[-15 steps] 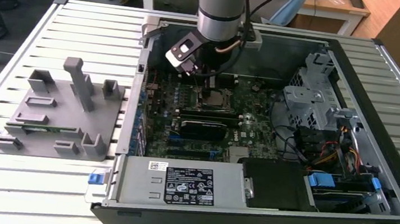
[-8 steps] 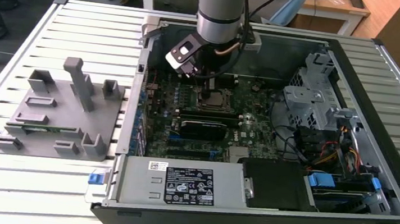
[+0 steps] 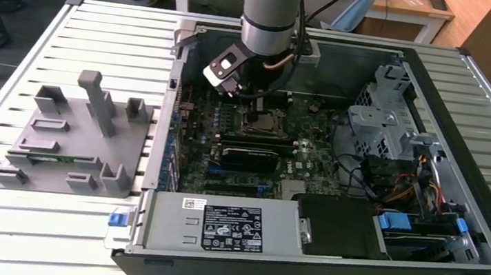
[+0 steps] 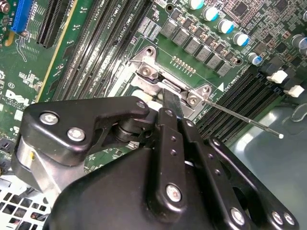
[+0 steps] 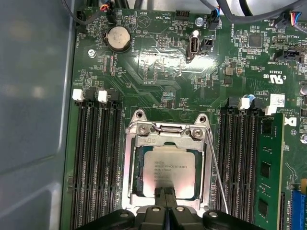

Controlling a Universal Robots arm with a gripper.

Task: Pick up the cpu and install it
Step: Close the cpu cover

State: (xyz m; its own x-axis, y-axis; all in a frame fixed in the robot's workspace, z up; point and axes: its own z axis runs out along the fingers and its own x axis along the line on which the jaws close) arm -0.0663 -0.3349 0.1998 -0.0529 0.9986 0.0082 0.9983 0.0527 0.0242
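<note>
The cpu (image 5: pixel 169 165), a flat silver-grey square, lies in the motherboard socket with the metal socket frame (image 5: pixel 165 130) around it. In the first wrist view my gripper (image 5: pixel 167 191) hangs right over the chip's near edge. Its two black fingers are pressed together with nothing seen between them. In the second wrist view the gripper (image 4: pixel 171 101) points down at the same socket frame (image 4: pixel 152 72). In the exterior view the gripper (image 3: pixel 254 104) is low inside the open computer case, just above the socket (image 3: pixel 262 121).
A thin wire socket lever (image 5: pixel 217 175) stands beside the socket. Memory slots (image 5: pixel 96 163) and a green memory stick (image 5: pixel 269 172) flank it. A black block (image 3: pixel 248 158), the power supply (image 3: pixel 216 226) and the drive cage (image 3: pixel 382 118) crowd the case. A grey fixture (image 3: pixel 79 139) sits outside on the exterior view's left.
</note>
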